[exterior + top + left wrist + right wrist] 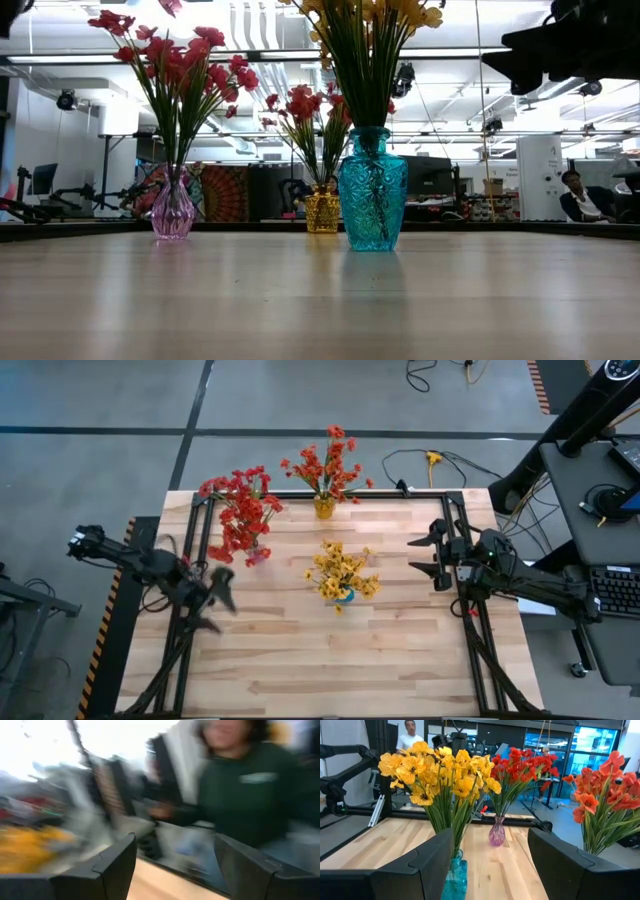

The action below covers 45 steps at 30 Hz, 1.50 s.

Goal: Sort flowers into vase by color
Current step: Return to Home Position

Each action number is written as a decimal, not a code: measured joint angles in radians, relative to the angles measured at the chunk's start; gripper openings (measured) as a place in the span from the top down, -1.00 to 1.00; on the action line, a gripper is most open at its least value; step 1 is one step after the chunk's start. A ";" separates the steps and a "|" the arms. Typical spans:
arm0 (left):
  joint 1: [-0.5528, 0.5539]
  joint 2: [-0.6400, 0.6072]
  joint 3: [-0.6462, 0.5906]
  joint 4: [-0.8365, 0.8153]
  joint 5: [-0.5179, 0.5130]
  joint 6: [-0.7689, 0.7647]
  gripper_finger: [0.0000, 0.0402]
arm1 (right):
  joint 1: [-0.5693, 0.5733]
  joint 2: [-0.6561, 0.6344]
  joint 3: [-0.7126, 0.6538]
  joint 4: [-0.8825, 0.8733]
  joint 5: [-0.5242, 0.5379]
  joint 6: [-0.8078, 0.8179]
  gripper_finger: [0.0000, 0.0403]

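Red flowers (240, 510) stand with their stems in a pink glass vase (173, 210) at the table's far left. Orange-red flowers (325, 465) stand in a yellow vase (322, 212) at the far edge. Yellow flowers (342, 568) fill a teal vase (372, 203) at mid-table. My left gripper (222, 598) is open over the left side of the table, holding nothing. My right gripper (430, 558) is open at the right side, level with the yellow flowers (435, 770), which stand some way in front of its fingers.
A dark metal frame (470, 610) borders the table's left, right and far sides. A person in a green top (245, 795) shows beyond the table in the left wrist view. Bare wood (340, 660) lies across the near half.
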 joint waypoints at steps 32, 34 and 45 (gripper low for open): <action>0.072 -0.159 -0.298 0.009 -0.360 -0.176 -0.23 | 0.000 0.000 0.000 -0.020 0.000 0.000 -0.25; 0.110 -0.177 -0.298 -0.019 -0.347 -0.169 -0.23 | 0.000 0.000 0.000 -0.020 0.000 0.001 -0.25; 0.182 -0.292 -0.340 -0.099 -0.108 -0.207 -0.23 | 0.000 -0.008 0.000 -0.012 -0.037 -0.037 -0.25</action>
